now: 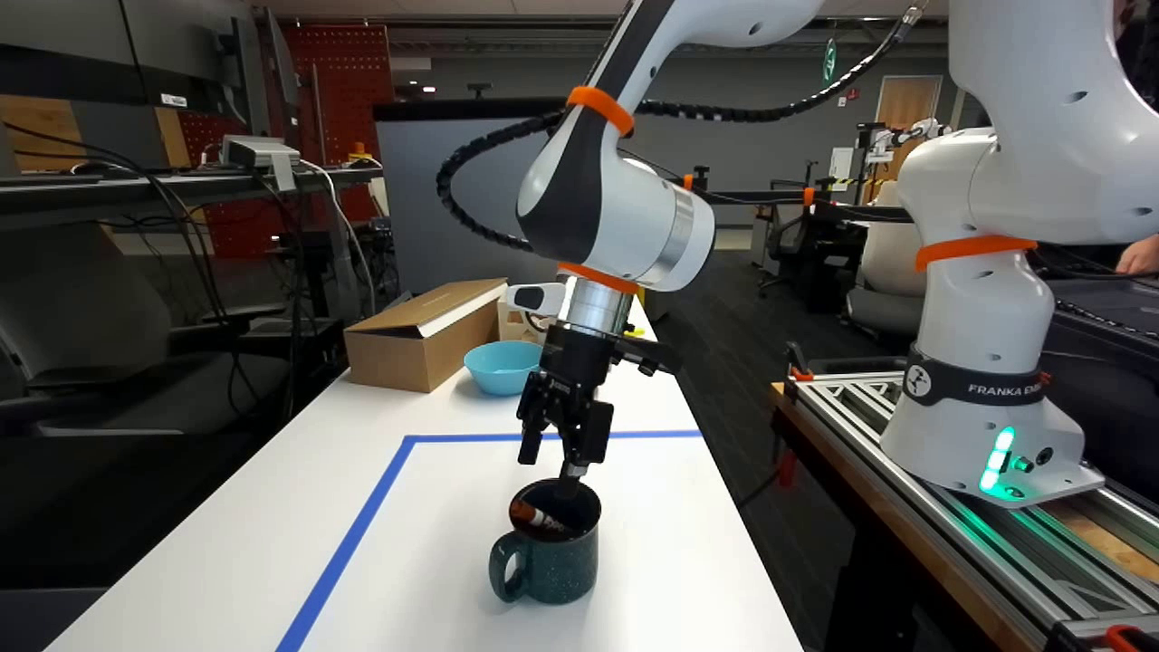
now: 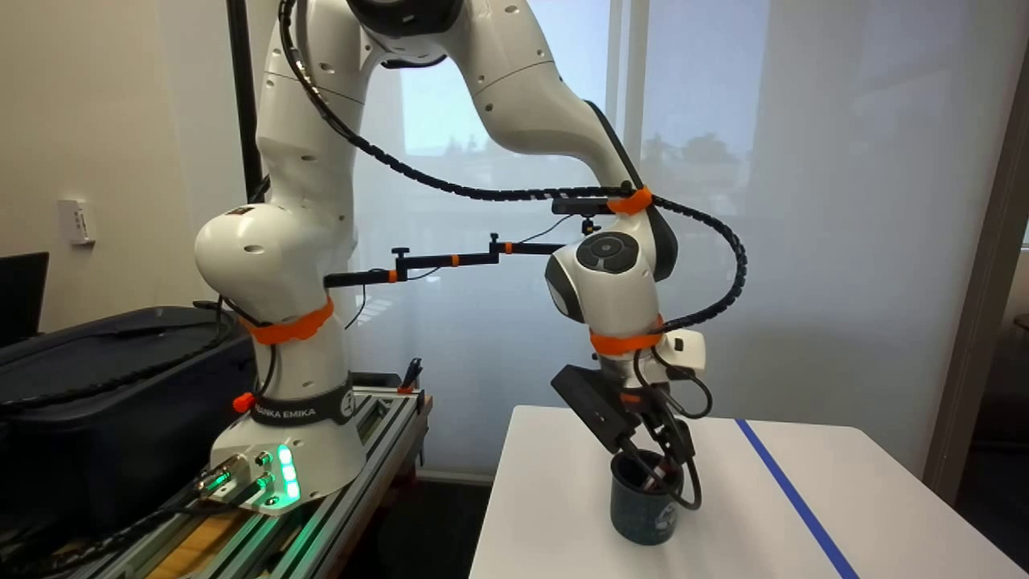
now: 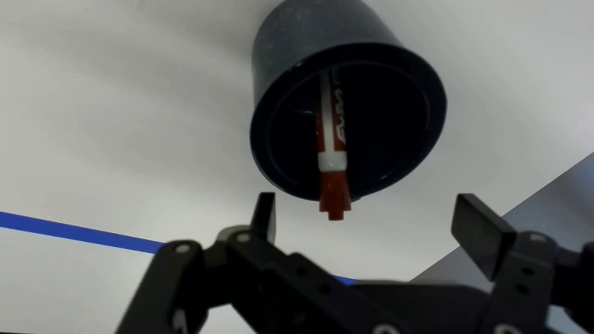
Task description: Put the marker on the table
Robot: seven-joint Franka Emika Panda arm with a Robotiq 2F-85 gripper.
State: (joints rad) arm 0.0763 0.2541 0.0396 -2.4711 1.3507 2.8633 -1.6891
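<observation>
Leaning inside the dark mug, the marker loses its lower end in shadow, while its rust-red end pokes past the rim in the wrist view. A black cable loop crosses in front of the mug in an exterior view, and the arm is cut off at the top in both exterior views. The mug stands upright on the white table, with blue tape to its left and on its far side; farther off sit a blue bowl and, left of that, a cardboard box. As for the gripper, its fingers are spread wide and hold nothing; in the wrist view the marker's exposed end shows between them, well clear of each. One fingertip overlaps the mug's far rim in an exterior view, and whether it touches, I honestly can't tell.
</observation>
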